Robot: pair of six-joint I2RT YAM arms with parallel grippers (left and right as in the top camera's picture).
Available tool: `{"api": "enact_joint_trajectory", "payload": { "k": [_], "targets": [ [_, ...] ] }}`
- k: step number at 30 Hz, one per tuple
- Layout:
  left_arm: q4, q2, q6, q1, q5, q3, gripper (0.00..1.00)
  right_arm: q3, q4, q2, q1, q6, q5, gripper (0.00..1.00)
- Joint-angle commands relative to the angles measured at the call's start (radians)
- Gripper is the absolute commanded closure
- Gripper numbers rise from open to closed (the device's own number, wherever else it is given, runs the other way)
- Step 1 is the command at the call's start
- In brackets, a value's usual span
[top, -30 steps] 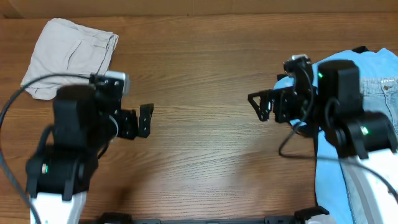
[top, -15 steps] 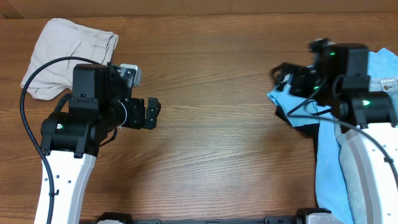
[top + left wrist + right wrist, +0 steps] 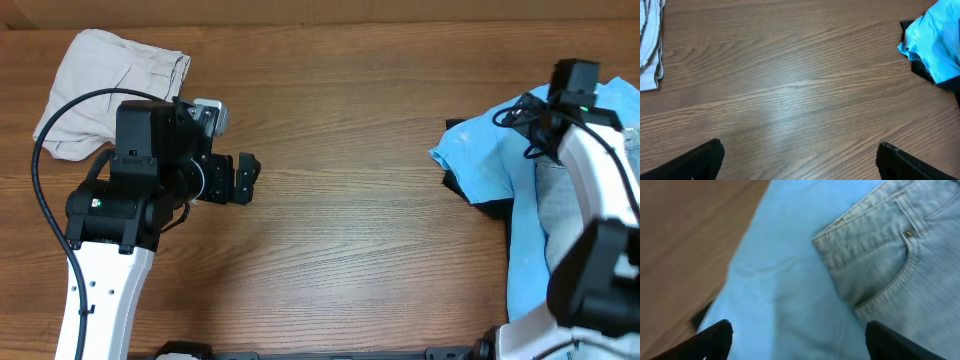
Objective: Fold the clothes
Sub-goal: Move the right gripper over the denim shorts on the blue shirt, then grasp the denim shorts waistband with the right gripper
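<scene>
Light-wash blue denim jeans (image 3: 900,265) lay on a sky-blue T-shirt (image 3: 480,160) at the wooden counter's (image 3: 350,230) right edge; the right jaws hung over them, spread apart. The left jaws stood wide apart left of centre; bunched beige trousers (image 3: 110,85) lay far left.

Wooden table (image 3: 340,210) holds beige trousers (image 3: 110,85), sky-blue T-shirt (image 3: 490,155), perhaps a black garment (image 3: 485,207).

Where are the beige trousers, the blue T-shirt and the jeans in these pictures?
beige trousers (image 3: 105,90), overhead view, middle of the bundle.
blue T-shirt (image 3: 490,160), overhead view, its left part.
jeans (image 3: 870,260), right wrist view, on the pocket.
</scene>
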Motion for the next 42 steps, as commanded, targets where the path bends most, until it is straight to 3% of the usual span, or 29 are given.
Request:
{"api": "enact_joint_trajectory", "payload": {
  "k": [1, 8, 19, 21, 22, 24, 26, 28, 33, 39, 42],
  "targets": [
    [-0.003, 0.006, 0.011, 0.008, 0.013, 0.025, 0.0, 0.018, 0.037, 0.063, -0.029, -0.001, 0.079, 0.15],
    [-0.004, 0.007, 0.0, 0.008, 0.013, 0.025, 0.0, 0.018, 0.08, 0.163, -0.09, -0.002, 0.081, 0.2],
    [0.0, 0.007, -0.003, 0.008, 0.013, 0.025, 0.0, 0.02, 0.108, 0.204, -0.119, -0.053, 0.011, 0.4],
    [-0.001, 0.007, -0.008, 0.008, 0.013, 0.025, 0.0, 0.02, 0.114, 0.204, -0.119, -0.058, 0.001, 0.36],
    [-0.002, 0.007, -0.008, 0.008, 0.016, 0.025, 0.0, 0.02, 0.118, 0.204, -0.119, -0.072, -0.008, 0.26],
    [-0.002, 0.007, -0.007, 0.008, 0.028, 0.025, 0.0, 0.02, 0.137, 0.204, -0.119, -0.18, -0.102, 0.19],
    [-0.002, 0.007, -0.007, 0.008, 0.038, 0.025, 0.0, 0.019, 0.143, 0.204, -0.115, -0.338, -0.223, 0.16],
    [-0.002, 0.007, -0.007, 0.008, 0.038, 0.025, 0.0, 0.019, 0.14, 0.204, -0.11, -0.363, -0.18, 0.16],
    [-0.003, 0.007, -0.007, 0.008, 0.038, 0.025, 0.0, 0.018, 0.142, 0.204, -0.116, -0.27, 0.058, 0.3],
    [-0.002, 0.007, -0.008, 0.008, 0.039, 0.025, 0.0, 0.018, 0.15, 0.206, -0.146, -0.255, 0.064, 0.48],
    [-0.002, 0.007, -0.008, 0.008, 0.041, 0.025, 0.0, 0.018, 0.154, 0.211, -0.153, -0.256, 0.045, 0.49]
  ]
}}
